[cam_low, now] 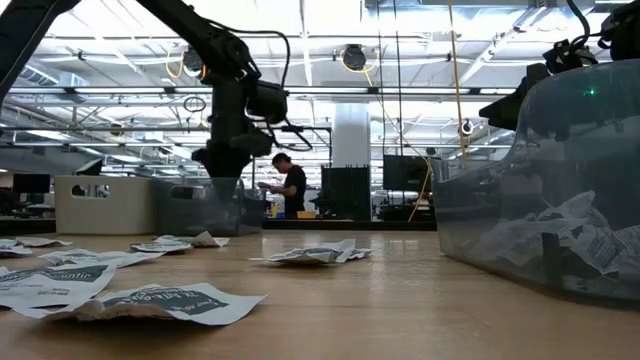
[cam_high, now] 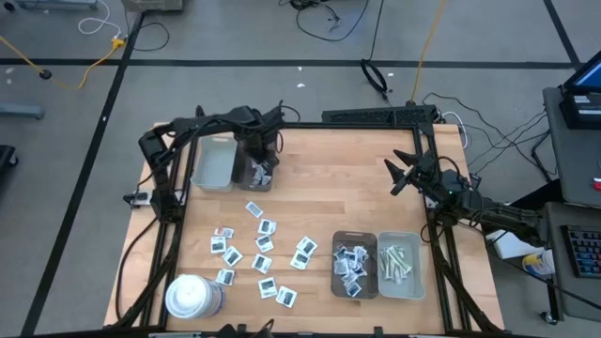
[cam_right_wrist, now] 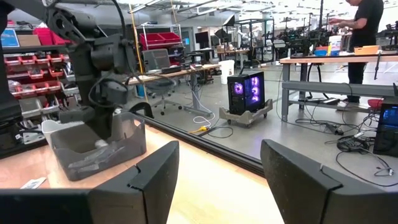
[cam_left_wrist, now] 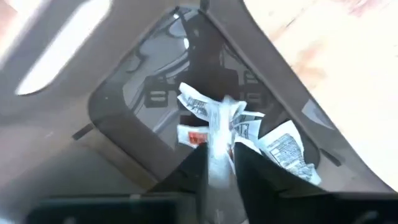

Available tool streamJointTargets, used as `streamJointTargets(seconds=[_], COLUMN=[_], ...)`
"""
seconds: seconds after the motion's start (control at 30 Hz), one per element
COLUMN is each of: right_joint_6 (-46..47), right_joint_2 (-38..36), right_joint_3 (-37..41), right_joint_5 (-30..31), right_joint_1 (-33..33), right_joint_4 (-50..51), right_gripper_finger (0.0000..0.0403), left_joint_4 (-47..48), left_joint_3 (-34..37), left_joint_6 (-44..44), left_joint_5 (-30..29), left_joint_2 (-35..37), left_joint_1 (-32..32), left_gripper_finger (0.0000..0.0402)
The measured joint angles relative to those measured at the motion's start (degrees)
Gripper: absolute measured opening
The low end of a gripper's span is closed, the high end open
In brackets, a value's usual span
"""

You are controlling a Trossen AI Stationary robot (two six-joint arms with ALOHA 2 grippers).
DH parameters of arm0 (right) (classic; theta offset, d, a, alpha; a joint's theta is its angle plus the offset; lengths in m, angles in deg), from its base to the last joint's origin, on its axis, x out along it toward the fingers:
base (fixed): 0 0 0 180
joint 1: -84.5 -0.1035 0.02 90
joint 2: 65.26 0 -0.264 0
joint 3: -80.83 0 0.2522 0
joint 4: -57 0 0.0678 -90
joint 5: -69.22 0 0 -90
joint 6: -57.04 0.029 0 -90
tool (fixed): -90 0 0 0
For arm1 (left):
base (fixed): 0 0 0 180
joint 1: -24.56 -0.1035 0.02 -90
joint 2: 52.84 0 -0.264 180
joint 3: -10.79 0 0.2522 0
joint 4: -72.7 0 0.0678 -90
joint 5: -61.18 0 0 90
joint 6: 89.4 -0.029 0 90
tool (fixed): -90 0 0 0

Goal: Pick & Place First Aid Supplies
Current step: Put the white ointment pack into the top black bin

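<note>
Left gripper (cam_high: 260,158) hangs inside the dark tray (cam_high: 246,176) at the far left of the table (cam_high: 357,188). In my left wrist view a pale packet (cam_left_wrist: 219,134) sits between my fingers (cam_left_wrist: 252,177), which stand slightly apart; I cannot tell whether I grip it or have let it go. Other packets (cam_left_wrist: 283,149) lie crumpled on the tray floor beneath. Just beside this tray, further left, stands a pale grey tray (cam_high: 214,162).

Moving right, loose first aid packets (cam_high: 263,246) lie scattered on the bare wood in the middle-left of the table, roughly a dozen, uncollected. A white cylinder (cam_high: 192,297) stands at the near left corner.

Further right, two near trays sit side by side: a brown one (cam_high: 354,264) holding square packets, and a grey one (cam_high: 401,266) holding pale wrapped strips (cam_high: 395,260).

Right gripper (cam_high: 406,174) waits at the far right edge, fingers partly open, holding nothing.

Assessment: sorting is part done. Several packets are binned; the scattered lot on the table is the remaining work.
</note>
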Motion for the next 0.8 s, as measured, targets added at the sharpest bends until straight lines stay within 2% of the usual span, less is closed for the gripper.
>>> streamJointTargets(seconds=[0.17,0.33,0.53,0.8], right_joint_6=[0.0,0.0,0.0,0.0], right_joint_2=[0.0,0.0,0.0,0.0], right_joint_3=[0.0,0.0,0.0,0.0], right_joint_5=[0.0,0.0,0.0,0.0], right_joint_1=[0.0,0.0,0.0,0.0], right_joint_4=[0.0,0.0,0.0,0.0], right_gripper_finger=[0.0221,0.0221,0.0221,0.0222], left_joint_4=[0.4,2.7,4.5,11.3], left_joint_3=[0.0,0.0,0.0,0.0], left_joint_6=[-0.6,-10.1,-24.2,-48.8], left_joint_5=[0.0,-0.1,-0.1,-0.5], left_joint_2=[2.4,5.4,8.7,9.8], left_joint_1=[-0.3,0.5,2.6,7.5], left_gripper_finger=[0.0151,0.0188,0.0204,0.0191])
